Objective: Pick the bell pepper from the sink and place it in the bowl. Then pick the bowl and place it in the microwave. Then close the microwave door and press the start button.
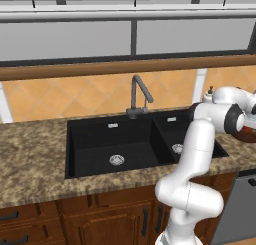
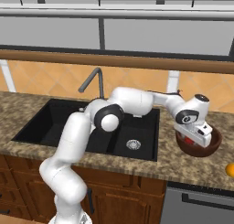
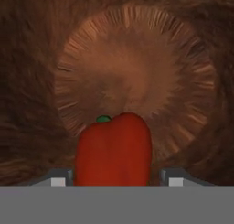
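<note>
The red bell pepper [image 3: 113, 150], green stem up, sat inside the dark reddish-brown bowl [image 2: 211, 147] on the granite counter right of the black two-basin sink [image 1: 90, 139], whose basins held only steel drains.

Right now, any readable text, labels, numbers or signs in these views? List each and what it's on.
None readable.
Sink: two small pale tabs on the back wall, too small to tell whether they carry any marking.
Bowl, pepper, faucet, counter, cabinet fronts below it: no lettering visible.
Gripper: no markings visible.
</note>
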Available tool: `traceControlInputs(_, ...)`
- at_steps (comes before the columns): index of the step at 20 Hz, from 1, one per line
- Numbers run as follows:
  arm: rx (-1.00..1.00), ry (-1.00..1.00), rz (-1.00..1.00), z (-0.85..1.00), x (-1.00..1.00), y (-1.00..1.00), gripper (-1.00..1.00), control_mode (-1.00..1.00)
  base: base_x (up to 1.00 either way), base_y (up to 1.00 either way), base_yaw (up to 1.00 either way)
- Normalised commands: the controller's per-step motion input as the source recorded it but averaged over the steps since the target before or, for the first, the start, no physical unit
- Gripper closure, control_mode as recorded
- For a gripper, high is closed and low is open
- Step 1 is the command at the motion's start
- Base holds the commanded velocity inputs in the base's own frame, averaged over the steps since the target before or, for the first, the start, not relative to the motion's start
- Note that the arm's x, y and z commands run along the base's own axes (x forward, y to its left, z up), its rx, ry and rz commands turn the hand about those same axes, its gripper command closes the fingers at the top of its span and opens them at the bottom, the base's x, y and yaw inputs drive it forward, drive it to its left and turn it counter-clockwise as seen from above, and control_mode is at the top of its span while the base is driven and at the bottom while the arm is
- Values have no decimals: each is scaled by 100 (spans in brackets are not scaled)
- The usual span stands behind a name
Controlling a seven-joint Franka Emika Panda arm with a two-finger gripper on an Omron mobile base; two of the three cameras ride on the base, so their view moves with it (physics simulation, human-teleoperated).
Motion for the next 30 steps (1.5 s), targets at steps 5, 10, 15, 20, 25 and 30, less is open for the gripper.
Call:
traceControlInputs(5,0,0,0,7,0,15,-100,-100,0,0,0)
traceControlInputs(10,-2,-8,0,40,0,39,-100,-100,0,0,0)
traceControlInputs(15,-7,-7,0,44,0,59,-100,-100,0,0,0)
traceControlInputs(20,-14,-2,3,4,3,57,-100,-100,0,0,0)
traceControlInputs(25,-16,0,8,-5,16,26,-100,-100,0,0,0)
traceControlInputs(30,-12,8,7,-22,34,-1,-100,-100,0,0,0)
